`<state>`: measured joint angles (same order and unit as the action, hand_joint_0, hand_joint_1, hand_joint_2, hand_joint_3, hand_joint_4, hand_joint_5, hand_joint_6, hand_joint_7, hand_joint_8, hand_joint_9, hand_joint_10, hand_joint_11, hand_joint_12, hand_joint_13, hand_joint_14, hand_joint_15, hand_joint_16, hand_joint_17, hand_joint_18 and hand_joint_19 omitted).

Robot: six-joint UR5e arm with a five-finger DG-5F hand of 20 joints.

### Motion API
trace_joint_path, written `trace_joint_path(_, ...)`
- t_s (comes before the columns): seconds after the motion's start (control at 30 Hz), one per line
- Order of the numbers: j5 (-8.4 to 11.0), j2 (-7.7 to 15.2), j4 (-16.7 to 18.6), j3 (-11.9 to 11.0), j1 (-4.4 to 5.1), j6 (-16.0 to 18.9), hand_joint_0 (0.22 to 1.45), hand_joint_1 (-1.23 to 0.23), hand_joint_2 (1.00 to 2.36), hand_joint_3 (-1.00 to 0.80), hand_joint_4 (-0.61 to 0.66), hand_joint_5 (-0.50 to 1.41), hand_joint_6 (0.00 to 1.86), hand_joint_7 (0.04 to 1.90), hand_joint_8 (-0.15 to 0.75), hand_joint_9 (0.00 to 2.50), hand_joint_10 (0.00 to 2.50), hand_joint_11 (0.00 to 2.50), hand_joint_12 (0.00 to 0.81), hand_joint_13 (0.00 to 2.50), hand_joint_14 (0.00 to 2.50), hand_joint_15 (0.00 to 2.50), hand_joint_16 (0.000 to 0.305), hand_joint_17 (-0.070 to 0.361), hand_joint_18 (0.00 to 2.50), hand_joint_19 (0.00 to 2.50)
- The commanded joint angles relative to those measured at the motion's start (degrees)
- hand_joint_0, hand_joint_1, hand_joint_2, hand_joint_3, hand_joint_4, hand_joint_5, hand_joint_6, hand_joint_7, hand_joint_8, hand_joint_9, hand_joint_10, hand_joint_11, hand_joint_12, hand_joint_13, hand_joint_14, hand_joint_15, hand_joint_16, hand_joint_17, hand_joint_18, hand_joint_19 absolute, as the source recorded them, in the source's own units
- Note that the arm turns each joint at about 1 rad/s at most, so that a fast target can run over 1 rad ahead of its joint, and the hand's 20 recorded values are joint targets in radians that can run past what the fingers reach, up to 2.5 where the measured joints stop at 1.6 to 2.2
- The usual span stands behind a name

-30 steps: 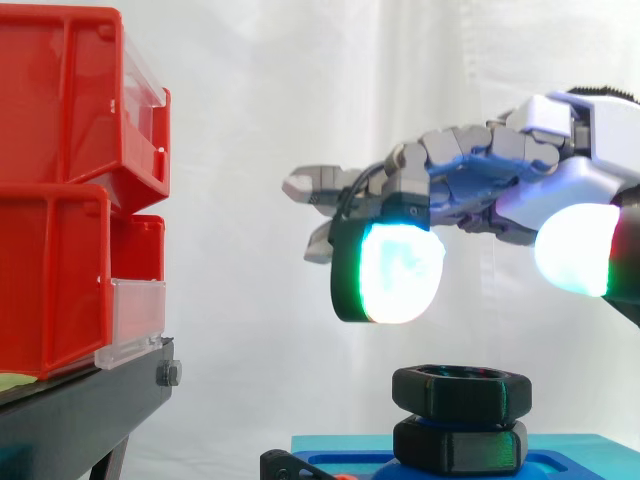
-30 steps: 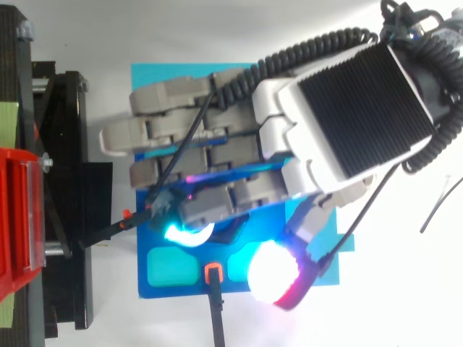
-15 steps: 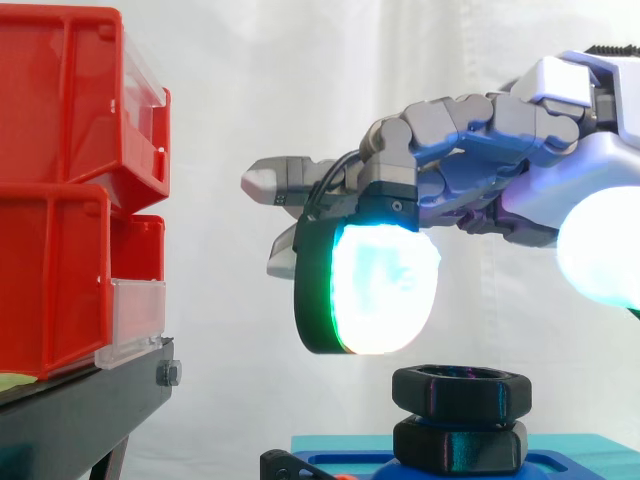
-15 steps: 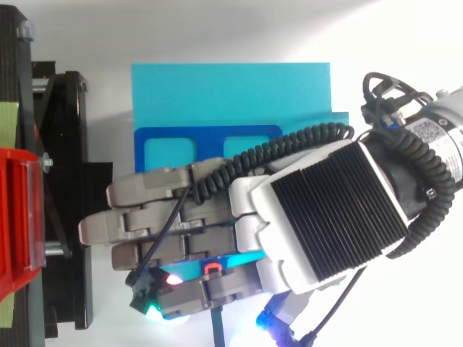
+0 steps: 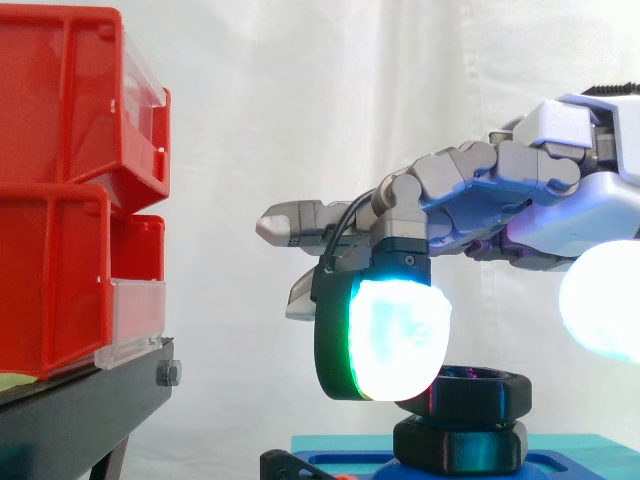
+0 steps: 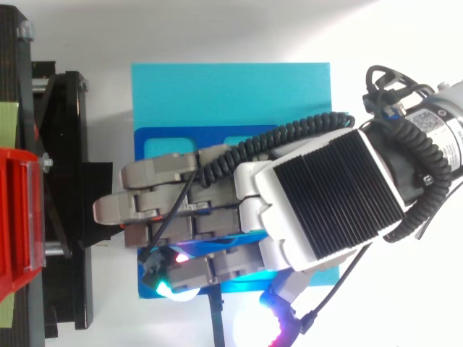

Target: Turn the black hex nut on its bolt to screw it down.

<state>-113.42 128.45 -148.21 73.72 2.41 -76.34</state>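
Tray: blue tray [image 6: 181,133] at 6 o'clock in the side view, a black hex piece [image 5: 460,447] standing on it
Bins: red bins [image 5: 60,200] stacked on the black stand [image 5: 90,410] at 9 o'clock, clear fronts, contents not discernible
Nut: black hex nut [image 5: 480,395], level, just above the hex piece
Hand: hand [image 6: 318,202] above the nut, fingers stretched toward 9 o'clock and clasping nothing; one bends down, its glowing pad [image 5: 395,335] covering the nut's 9 o'clock side, contact unclear
Backdrop: white curtain [image 5: 300,100]

you've got stacked red plastic bins [image 5: 60,190] on a black metal stand [image 5: 80,415] at left; white fabric curtain [image 5: 300,100] behind; flat cyan sheet [image 6: 231,94] beside the stand.
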Motion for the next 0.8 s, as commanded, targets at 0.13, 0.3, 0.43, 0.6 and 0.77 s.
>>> trace_joint_path(0.13, -1.54, 0.04, -0.41, 0.02, -0.83, -0.92, 0.52, -0.45, 1.00, -0.50, 0.24, -0.12, 0.61, 1.02, 0.312, 0.49, 0.01, 0.21, 0.361, 0.14, 0.00, 0.00, 0.053, 0.120, 0.09, 0.07)
trace_joint_path(0.3, -1.71, 0.04, -1.03, 0.11, -1.09, -1.27, 0.52, -0.45, 1.00, -0.50, 0.24, -0.12, 0.61, 1.02, 0.312, 0.49, 0.01, 0.21, 0.361, 0.14, 0.00, 0.00, 0.053, 0.119, 0.09, 0.07)
trace_joint_path(0.43, -2.06, 0.04, -0.76, 0.11, -1.36, -1.18, 0.52, -0.45, 1.00, -0.50, 0.24, -0.12, 0.61, 1.02, 0.311, 0.49, 0.01, 0.22, 0.361, 0.15, 0.00, 0.00, 0.053, 0.119, 0.09, 0.08)
trace_joint_path(0.6, -2.24, 0.04, -0.76, 0.11, -1.62, -1.27, 0.52, -0.45, 1.00, -0.50, 0.24, -0.12, 0.61, 1.02, 0.314, 0.49, 0.01, 0.22, 0.361, 0.15, 0.00, 0.00, 0.053, 0.119, 0.09, 0.07)
trace_joint_path(0.77, -2.24, 0.04, -0.24, 0.11, -1.80, -1.97, 0.52, -0.45, 1.00, -0.50, 0.24, -0.12, 0.61, 1.02, 0.314, 0.49, 0.00, 0.22, 0.362, 0.15, 0.00, 0.00, 0.053, 0.119, 0.10, 0.07)
